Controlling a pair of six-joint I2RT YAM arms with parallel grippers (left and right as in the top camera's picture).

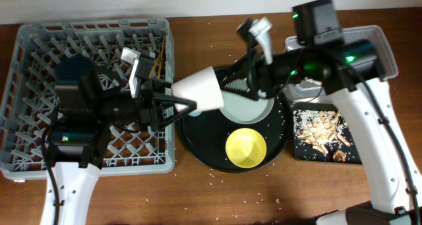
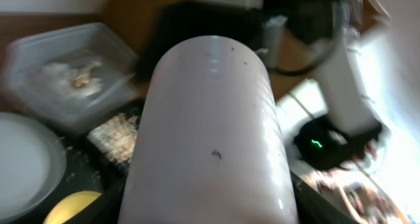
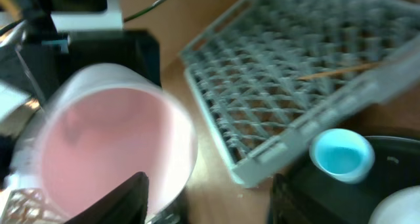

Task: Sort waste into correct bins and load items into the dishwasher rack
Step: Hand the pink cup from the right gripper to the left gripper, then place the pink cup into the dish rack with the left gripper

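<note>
My left gripper [image 1: 179,97] is shut on the pink cup [image 1: 202,88] and holds it on its side between the grey dishwasher rack [image 1: 39,47] and the round black tray [image 1: 198,146]. The cup fills the left wrist view [image 2: 210,132]. In the right wrist view its pink inside [image 3: 111,142] faces my right gripper [image 3: 210,204], which is open and empty. In the overhead view the right gripper [image 1: 246,80] hovers over the grey-green plate [image 1: 249,109]. The yellow bowl [image 1: 246,148] sits on the round tray. The light blue cup [image 3: 341,155] stands by the rack.
A flat black tray [image 1: 326,134] holds beige food scraps at the right. The clear tub [image 1: 386,50] lies under my right arm, with scraps in it in the left wrist view [image 2: 65,73]. Brown chopsticks [image 1: 158,59] lie in the rack. Rice-like bits are scattered on the table.
</note>
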